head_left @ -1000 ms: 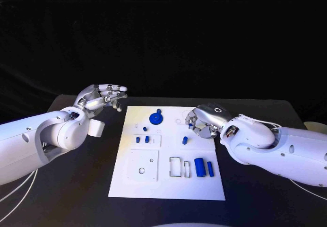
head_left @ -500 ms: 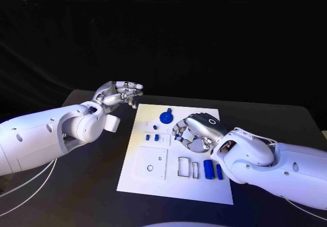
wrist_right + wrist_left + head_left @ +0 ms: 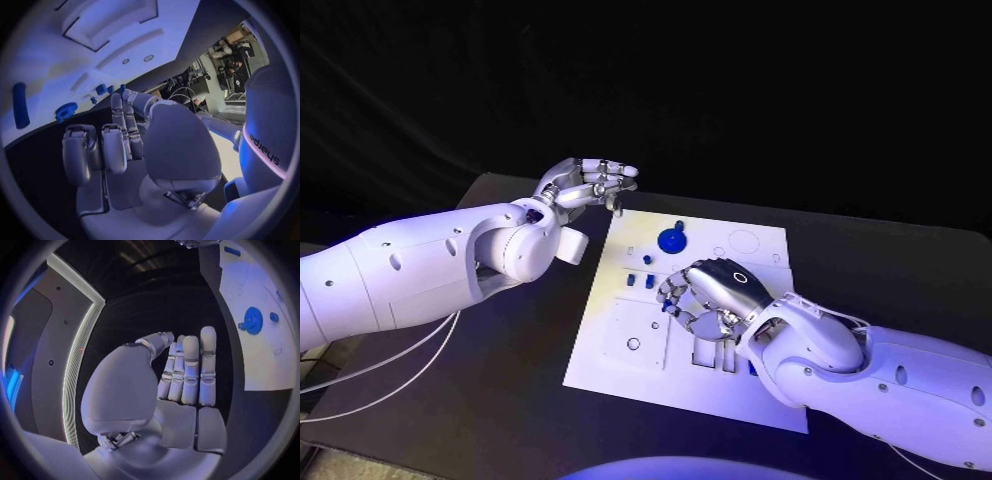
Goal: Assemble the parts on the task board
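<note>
On the black table, head view: I log the task board, a white plate lying slantwise, with bare table along its near and left edges. My left hand hovers just off the board's far left corner, fingers curled in together, nothing in them. My right hand sits over the board's middle, fingers curled downward; I cannot tell whether they pinch a part. A blue gear lies near the far edge, small blue parts beside my right hand.

Left wrist view: fingers straight and pressed side by side, palm empty; the gear is well apart.

Right wrist view: fingers bent, close together; a blue cylinder and the gear lie on the board beyond.
</note>
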